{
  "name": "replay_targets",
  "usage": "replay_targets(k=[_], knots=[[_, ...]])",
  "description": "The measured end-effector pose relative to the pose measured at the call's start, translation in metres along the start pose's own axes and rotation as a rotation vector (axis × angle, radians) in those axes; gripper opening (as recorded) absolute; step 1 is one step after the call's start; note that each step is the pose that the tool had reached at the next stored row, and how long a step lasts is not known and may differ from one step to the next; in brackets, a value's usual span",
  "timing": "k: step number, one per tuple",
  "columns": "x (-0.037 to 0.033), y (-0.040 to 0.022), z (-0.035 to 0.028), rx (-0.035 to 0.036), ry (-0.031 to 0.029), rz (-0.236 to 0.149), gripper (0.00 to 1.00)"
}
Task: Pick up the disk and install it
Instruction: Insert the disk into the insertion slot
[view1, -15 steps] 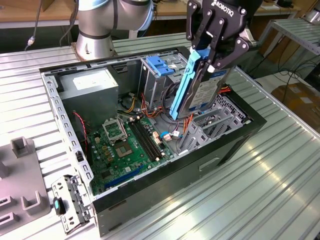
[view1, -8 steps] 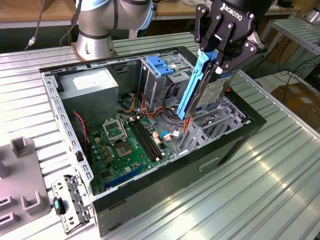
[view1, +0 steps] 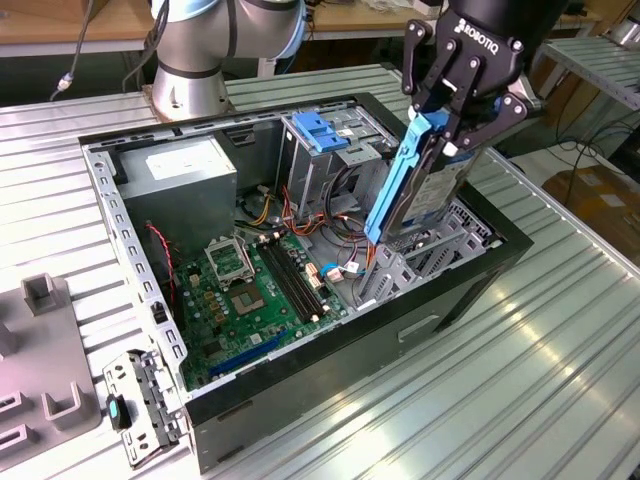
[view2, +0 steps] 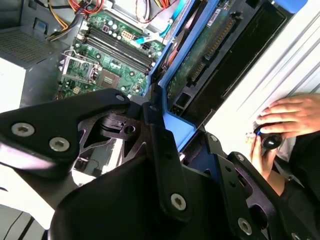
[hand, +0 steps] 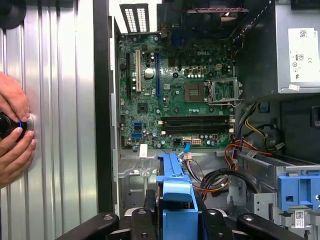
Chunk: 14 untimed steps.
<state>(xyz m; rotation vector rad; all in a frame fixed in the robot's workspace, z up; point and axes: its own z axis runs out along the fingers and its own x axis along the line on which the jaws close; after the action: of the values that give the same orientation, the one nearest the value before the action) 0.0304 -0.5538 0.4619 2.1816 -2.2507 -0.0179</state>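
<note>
Here, the open computer case (view1: 330, 370) is shown with its motherboard (view1: 250, 290) exposed. At two o'clock of the board in the exterior view, the disk (view1: 440, 195) is held tilted over the drive bay (view1: 420, 258), clenched in the gripper (view1: 450, 140). If lowered askew, the disk could be jammed against the bay walls, or the loose cables (view1: 345, 240) nearby could be pinched.

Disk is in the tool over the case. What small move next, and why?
Probably a short descent toward the drive cage: the tool is shut on the disk, which hangs tilted on edge above it, with cables close by its lower end.
</note>
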Motion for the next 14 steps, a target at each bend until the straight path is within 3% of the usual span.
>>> replay_targets(k=[5,11,14], knots=[[0.0024,-0.0113,0.0018,-0.0001,0.0021,0.000,0.37],[0.0041,-0.0343,0.0039,-0.0006,0.0063,0.000,0.37],[0.0051,-0.0374,0.0069,-0.0010,0.0072,0.000,0.37]])
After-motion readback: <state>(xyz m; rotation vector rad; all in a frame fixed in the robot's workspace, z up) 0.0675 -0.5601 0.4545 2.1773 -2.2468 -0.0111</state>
